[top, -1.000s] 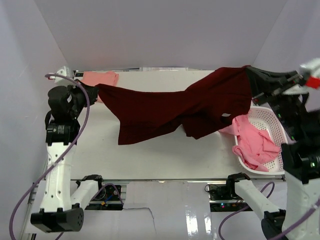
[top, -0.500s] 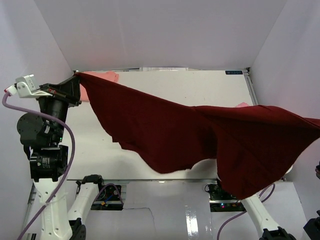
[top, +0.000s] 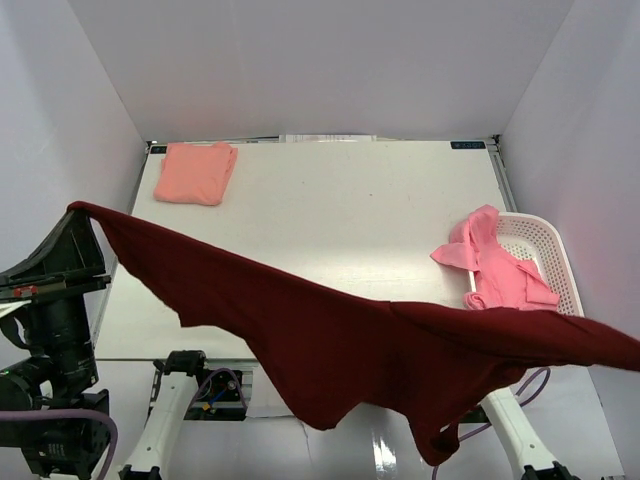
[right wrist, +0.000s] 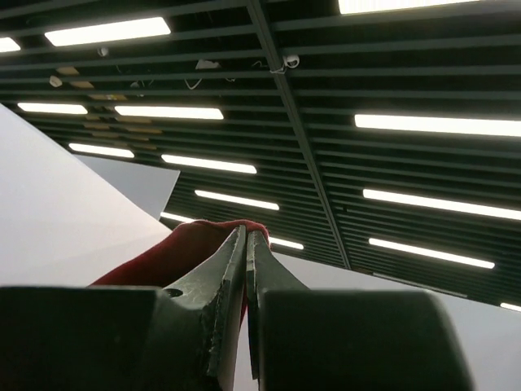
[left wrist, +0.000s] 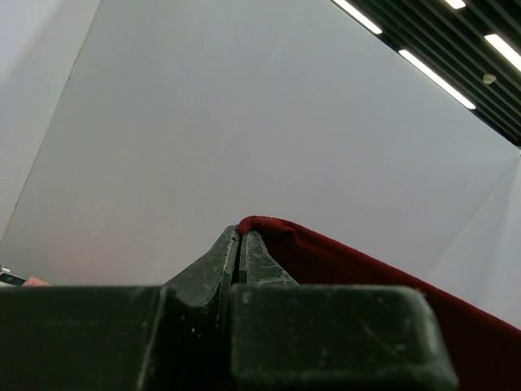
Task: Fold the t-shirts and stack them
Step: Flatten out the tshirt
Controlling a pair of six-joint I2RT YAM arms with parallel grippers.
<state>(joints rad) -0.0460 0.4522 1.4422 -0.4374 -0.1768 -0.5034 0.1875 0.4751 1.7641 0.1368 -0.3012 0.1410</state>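
1. Landmark: white mesh basket [top: 556, 262], at the right edge of the table [top: 340, 210].
2. Maroon t-shirt [top: 330, 340] is off the table, stretched in the air as a long sagging band. In the top view it runs from far left of the basket, across the table's near edge, to the right border of the picture, just on the near side of the basket. Its right part covers the basket's near end.
3. A loose fold of the maroon t-shirt hangs lowest, down and left of the basket, over the arm bases.
4. Left gripper [top: 77, 212] is raised high, well apart from the basket on the opposite side of the table. Its jaws are pinched together on one corner of the maroon t-shirt. The left wrist view confirms this: the fingertips [left wrist: 230, 248] meet, with red cloth [left wrist: 366, 285] coming out between them.
5. Right gripper [right wrist: 245, 238] is outside the top view. In its wrist view the jaws are pressed tight, with a bunch of the maroon cloth [right wrist: 179, 248] clamped at the tips. Ceiling lights are behind it.
6. Pink t-shirt bundle [top: 495, 270] lies crumpled in the basket, with one part spilling over the basket's left rim onto the table.
7. Salmon t-shirt [top: 196, 172] lies folded flat at the table's far left corner, diagonally across from the basket.
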